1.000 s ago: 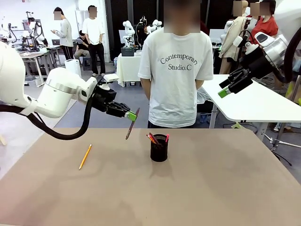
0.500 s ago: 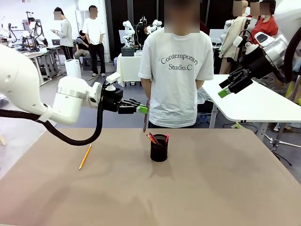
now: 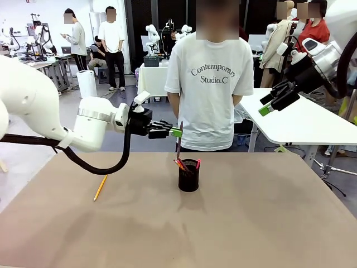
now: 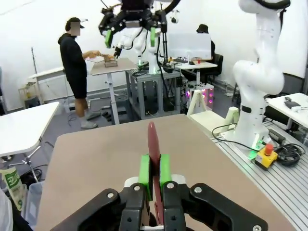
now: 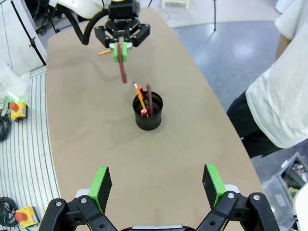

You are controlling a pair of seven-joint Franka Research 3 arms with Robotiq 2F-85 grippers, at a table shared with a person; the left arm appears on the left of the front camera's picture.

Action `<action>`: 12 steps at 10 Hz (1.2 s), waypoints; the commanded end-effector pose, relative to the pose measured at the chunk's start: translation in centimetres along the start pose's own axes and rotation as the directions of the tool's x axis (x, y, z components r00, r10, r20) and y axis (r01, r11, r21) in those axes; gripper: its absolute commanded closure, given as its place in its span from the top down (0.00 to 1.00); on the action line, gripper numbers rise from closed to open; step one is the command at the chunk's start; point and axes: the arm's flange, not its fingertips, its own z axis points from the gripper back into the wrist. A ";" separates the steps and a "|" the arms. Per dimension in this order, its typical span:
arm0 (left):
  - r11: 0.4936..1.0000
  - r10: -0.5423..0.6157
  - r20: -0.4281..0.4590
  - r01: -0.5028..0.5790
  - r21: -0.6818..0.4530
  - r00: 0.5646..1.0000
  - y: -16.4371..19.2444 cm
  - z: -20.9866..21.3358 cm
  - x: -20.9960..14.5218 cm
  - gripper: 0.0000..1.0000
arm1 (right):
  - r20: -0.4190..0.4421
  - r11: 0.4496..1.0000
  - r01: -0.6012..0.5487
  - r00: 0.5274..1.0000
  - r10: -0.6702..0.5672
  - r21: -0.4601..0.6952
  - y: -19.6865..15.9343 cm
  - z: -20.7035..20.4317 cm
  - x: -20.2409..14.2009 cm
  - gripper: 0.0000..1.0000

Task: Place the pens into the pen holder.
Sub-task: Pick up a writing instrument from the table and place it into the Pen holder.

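pen [image 3: 178, 149], dark red-brown, hangs pinched in my left gripper [image 3: 177, 132], raised near the pen holder [image 3: 188, 177]; my right gripper [image 3: 264, 106] is spread wide, empty.

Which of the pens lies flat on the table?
The yellow-orange pencil-like pen; others stand in the black wire-mesh cup, and the dark red-brown pen hangs in the left claw.

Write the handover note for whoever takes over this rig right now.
Left end effector: shut on the dark red-brown pen, which hangs near-vertical beside the pen holder, not yet in it.
Right end effector: open, empty, raised off to the right.
Done: several pens stand in the pen holder.
Left: drop in the held pen, then fetch the yellow pencil lying on the table, left side.
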 end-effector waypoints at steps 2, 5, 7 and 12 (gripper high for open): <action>1.000 -0.003 0.045 0.001 0.025 0.999 3.2 -0.8 -0.5 0.00 | -0.002 1.000 0.004 1.000 -0.004 -0.013 0.1 -0.1 0.1 1.00; 0.999 0.046 0.073 -0.047 0.011 0.996 5.4 -1.3 -2.2 0.00 | -0.002 1.000 0.004 1.000 -0.004 -0.013 0.1 -0.1 0.1 1.00; 0.991 0.129 0.033 -0.129 0.016 0.991 6.0 -1.6 -3.6 0.00 | -0.002 1.000 0.004 1.000 -0.004 -0.013 0.1 -0.1 0.1 1.00; 0.986 0.164 0.050 -0.164 -0.004 0.985 6.6 -2.1 -5.8 0.00 | -0.002 1.000 0.004 1.000 -0.004 -0.013 0.1 -0.1 0.1 1.00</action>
